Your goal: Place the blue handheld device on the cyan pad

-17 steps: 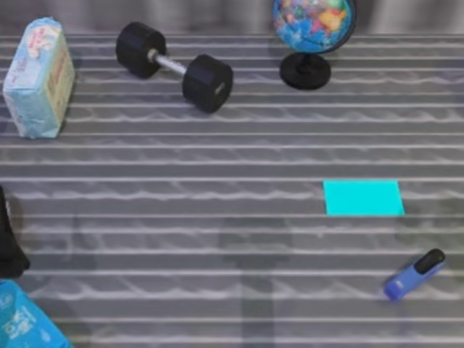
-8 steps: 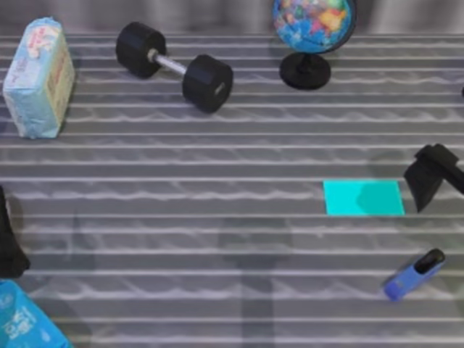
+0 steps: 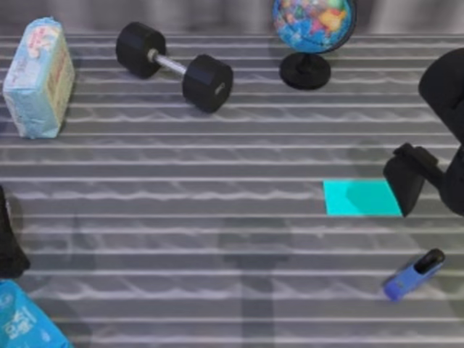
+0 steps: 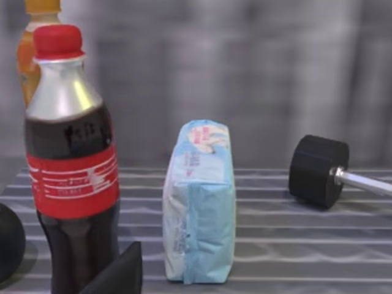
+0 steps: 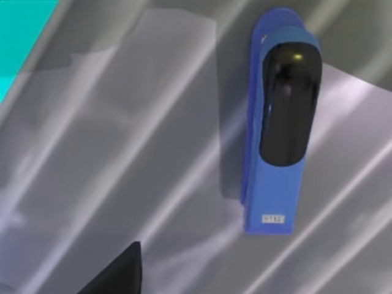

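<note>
Since half a second ago our right pincer [image 3: 403, 190] moves inward over the cyan pad [image 3: 359, 198]; finger state unclear. Blue handheld device [image 3: 415, 275] lies lower right on the worktop [image 3: 217, 217], axis diagonal, below it

Rendered tabletop [image 3: 217, 159], scattered household props.

Top view layout: wrapped package [image 3: 39, 78] upper left, dumbbell [image 3: 175, 66] to its right, globe [image 3: 313, 36] at top, right of centre. Cyan pad [image 3: 359, 198] right of centre, below the globe. Right gripper [image 3: 407, 181] over the pad's right edge. Blue handheld device [image 3: 414, 275] lower right, below the pad, apart from it. Large packet [image 3: 25, 319] in the bottom-left corner, left arm [image 3: 9, 235] just above it at the left edge.
</note>
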